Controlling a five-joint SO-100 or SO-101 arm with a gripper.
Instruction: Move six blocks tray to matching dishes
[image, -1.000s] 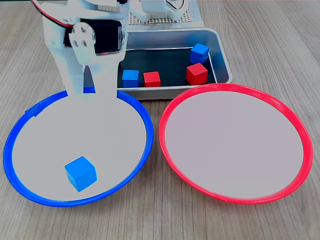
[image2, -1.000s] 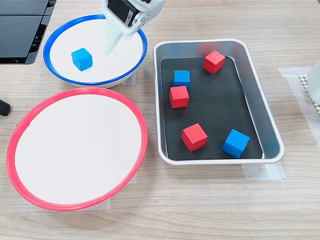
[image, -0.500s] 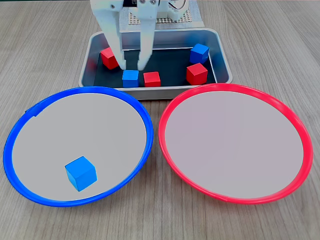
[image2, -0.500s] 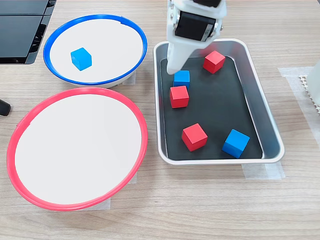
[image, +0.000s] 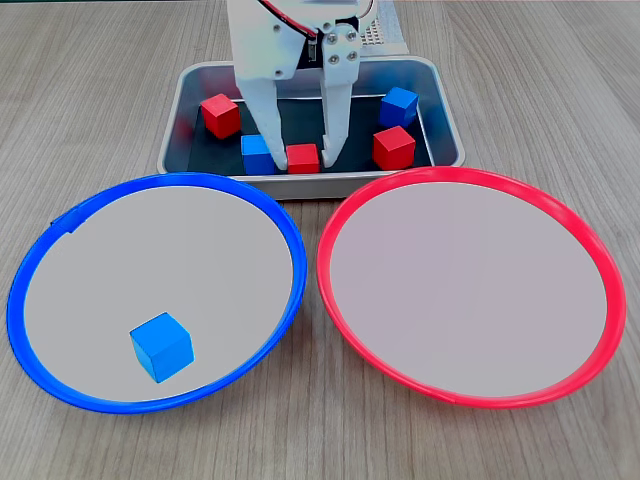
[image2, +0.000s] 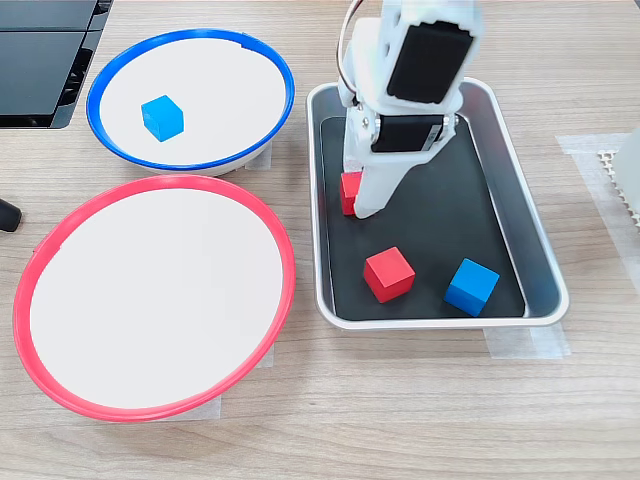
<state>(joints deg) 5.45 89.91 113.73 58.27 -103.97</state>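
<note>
Between the spread fingers (image: 268, 165) sits a red block (image: 303, 158).

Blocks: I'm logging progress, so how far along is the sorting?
Done: one blue block lies in the blue dish. In hand: the open gripper straddles a red block in the tray. Left: five blocks in the tray; the red dish holds none.
</note>
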